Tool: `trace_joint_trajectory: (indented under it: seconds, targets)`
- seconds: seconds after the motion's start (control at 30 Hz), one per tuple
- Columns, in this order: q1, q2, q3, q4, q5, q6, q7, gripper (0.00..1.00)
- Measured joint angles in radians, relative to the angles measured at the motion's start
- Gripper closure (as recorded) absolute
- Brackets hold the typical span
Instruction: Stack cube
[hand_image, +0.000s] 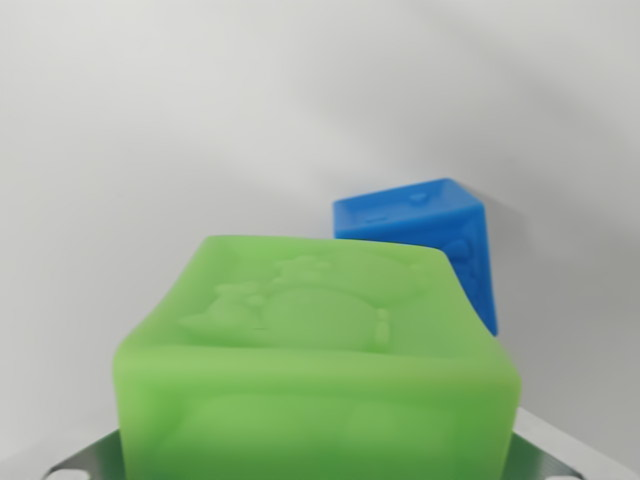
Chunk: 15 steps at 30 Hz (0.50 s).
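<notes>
Green cube (318, 370) up close, filling the lower middle of the wrist view, slightly blurred. Translucent, soft-looking, rounded edges. Raised relief figure on its top face, shape too soft to identify. Front face with a faint embossed pattern, unreadable.

Blue cube (430, 235) behind the green one, toward the wrist view's right, partly hidden by the green cube's top edge. Turned so one corner edge faces the camera. Embossed marks on its top and right side, too small to read. Resting on the white surface (150, 150), faint shadow to its right. The two cubes sit apart; overlap in view only.

Gripper (318, 462) barely in view: metal finger tips at the bottom edge, one at the lower left (85, 462), one at the lower right (555, 450), either side of the green cube. Green cube between them. Pads up against the cube's sides; the cube is clamped. Spread about as wide as the cube.

The green cube hangs above the surface; its underside out of frame.

Background plain white, even light, soft grey shading toward the upper right.
</notes>
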Motion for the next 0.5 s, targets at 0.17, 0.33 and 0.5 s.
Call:
trace_joint_trajectory:
  seconds: [0.17, 0.33, 0.5]
  targets:
    - [-0.015, 0.014, 0.0, 0.022, 0.0, -0.008, -0.047, 1.0]
    - [-0.027, 0.027, 0.0, 0.042, 0.0, -0.016, -0.09, 1.0]
    - [-0.04, 0.04, 0.0, 0.063, 0.0, -0.022, -0.132, 1.0]
